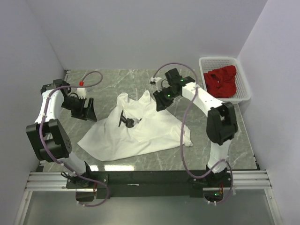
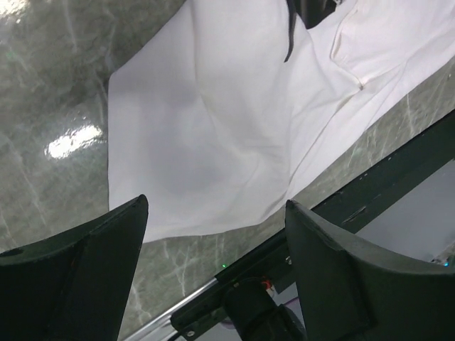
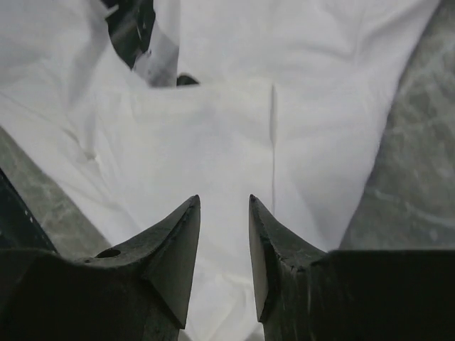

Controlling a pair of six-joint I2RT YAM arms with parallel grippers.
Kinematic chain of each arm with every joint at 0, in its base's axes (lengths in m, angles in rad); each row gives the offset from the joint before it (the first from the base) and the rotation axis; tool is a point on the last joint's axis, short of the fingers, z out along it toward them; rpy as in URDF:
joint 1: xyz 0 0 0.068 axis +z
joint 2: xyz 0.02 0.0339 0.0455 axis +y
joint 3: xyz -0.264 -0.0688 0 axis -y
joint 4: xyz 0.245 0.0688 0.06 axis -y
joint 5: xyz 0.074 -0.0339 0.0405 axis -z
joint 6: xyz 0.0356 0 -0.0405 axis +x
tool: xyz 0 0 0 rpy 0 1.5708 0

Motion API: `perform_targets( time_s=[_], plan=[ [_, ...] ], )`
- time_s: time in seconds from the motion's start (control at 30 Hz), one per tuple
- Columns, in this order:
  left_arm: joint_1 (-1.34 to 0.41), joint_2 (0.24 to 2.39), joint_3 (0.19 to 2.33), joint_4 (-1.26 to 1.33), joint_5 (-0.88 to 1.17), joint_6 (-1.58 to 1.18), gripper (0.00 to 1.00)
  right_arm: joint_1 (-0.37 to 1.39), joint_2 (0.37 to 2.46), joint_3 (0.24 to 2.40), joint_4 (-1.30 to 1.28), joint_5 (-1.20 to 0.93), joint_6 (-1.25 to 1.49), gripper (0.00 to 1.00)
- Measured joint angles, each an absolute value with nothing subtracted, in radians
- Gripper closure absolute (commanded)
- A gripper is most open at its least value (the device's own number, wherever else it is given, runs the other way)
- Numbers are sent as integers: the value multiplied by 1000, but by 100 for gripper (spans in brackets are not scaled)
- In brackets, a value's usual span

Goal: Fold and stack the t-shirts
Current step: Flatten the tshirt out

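A white t-shirt [image 1: 140, 136] lies loosely spread and rumpled in the middle of the table, with a small dark patch [image 1: 125, 120] near its neck. A deep red t-shirt [image 1: 221, 80] sits crumpled in the basket at the back right. My left gripper [image 1: 89, 108] hangs just left of the white shirt. Its jaws stand wide open with nothing between them, and the white t-shirt [image 2: 213, 128] lies beyond its fingers. My right gripper [image 1: 161, 101] hovers over the shirt's upper right part. In the right wrist view that gripper [image 3: 224, 199] is open with a narrow gap, above the white cloth [image 3: 234, 128] and holding nothing.
The white slotted basket [image 1: 220, 59] stands at the table's back right corner against the wall. Grey marble tabletop [image 1: 225, 136] shows around the shirt. A black and metal rail [image 1: 150, 177] runs along the near edge. Walls close in on three sides.
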State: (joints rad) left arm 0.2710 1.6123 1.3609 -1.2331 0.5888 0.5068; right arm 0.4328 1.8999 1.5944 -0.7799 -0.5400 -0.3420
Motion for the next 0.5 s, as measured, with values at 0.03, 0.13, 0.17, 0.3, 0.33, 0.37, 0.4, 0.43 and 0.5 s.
perform_targets(
  time_s=[0.03,0.13,0.17,0.3,0.33,0.37,0.4,0.43,0.5],
  plan=[
    [281,1612,1361,-1236,589,500,16,446,1938,1628,-777,-544,-336,59],
    [315,1612,1360,-1246,588,485,16,472,2058,1731,-767,-553,-323,58],
    [323,1612,1360,-1251,588,484,16,476,2095,1763,-767,-557,-318,58],
    [353,1612,1360,-1271,579,485,15,482,2204,1850,-775,-570,-307,55],
    [357,1612,1360,-1275,577,485,15,483,2221,1863,-778,-570,-307,55],
    [361,1612,1360,-1279,577,486,15,484,2230,1871,-781,-570,-307,54],
    [365,1612,1360,-1282,575,486,15,486,2238,1878,-784,-571,-307,54],
    [368,1613,1360,-1285,574,488,16,488,2241,1882,-786,-571,-307,54],
    [374,1614,1360,-1291,572,489,16,496,2243,1885,-789,-572,-307,54]
  ],
)
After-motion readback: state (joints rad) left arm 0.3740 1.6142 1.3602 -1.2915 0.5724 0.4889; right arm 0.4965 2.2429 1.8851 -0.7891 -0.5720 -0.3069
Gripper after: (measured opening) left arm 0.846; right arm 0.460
